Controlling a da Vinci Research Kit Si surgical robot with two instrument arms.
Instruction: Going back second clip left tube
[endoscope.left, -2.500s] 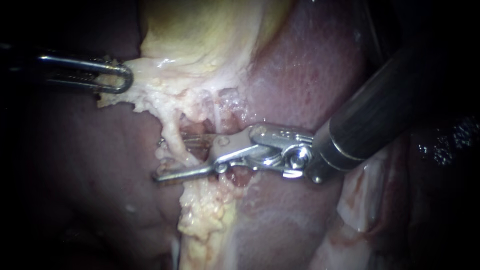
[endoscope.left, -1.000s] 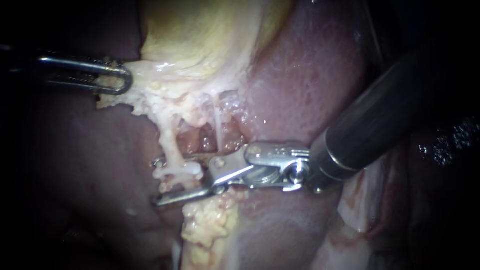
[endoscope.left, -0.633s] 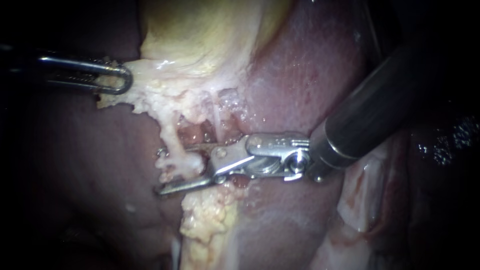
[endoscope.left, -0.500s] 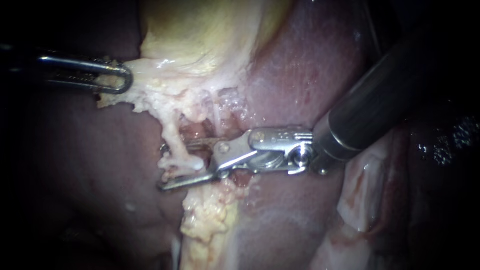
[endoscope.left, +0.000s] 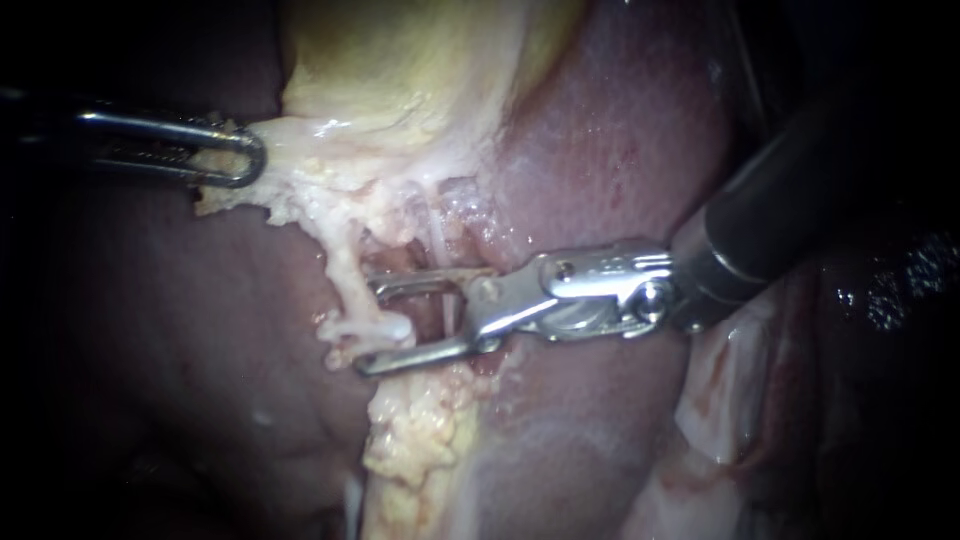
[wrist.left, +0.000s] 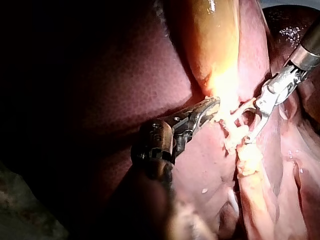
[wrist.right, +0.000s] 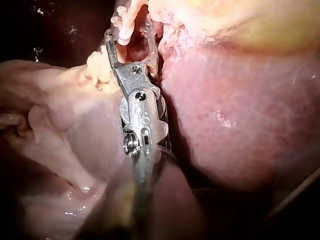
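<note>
The jaws of the right instrument (endoscope.left: 368, 329) stand wide apart and grip nothing. The upper one lies just above and the lower one just below a short pale cross-piece that looks to be the clip (endoscope.left: 350, 326) seated on the left tube (endoscope.left: 342, 270). That tube runs down from the pale fringe under the gallbladder (endoscope.left: 400, 70) toward the fatty tissue (endoscope.left: 410, 440), so its long axis is close to upright in the endoscope view. It sits between the open jaws, close to their tips.

The jaws lie across the tube, nearly level, and the shaft leaves toward the upper right over the liver (endoscope.left: 620, 150). Backing off looks like a straight pull along that shaft line, away from the tube, with the jaws kept parted so neither tip drags the clip.

A thinner strand (endoscope.left: 437, 225) drops behind the open jaws nearer their hinge, and it is likely the thing to watch on the way out.

The left instrument (endoscope.left: 245, 160) is well apart from the tube. Its jaws are closed on the pale edge of the gallbladder, holding it out to the side. It is the farther of the two and has no part in the retreat.
</note>
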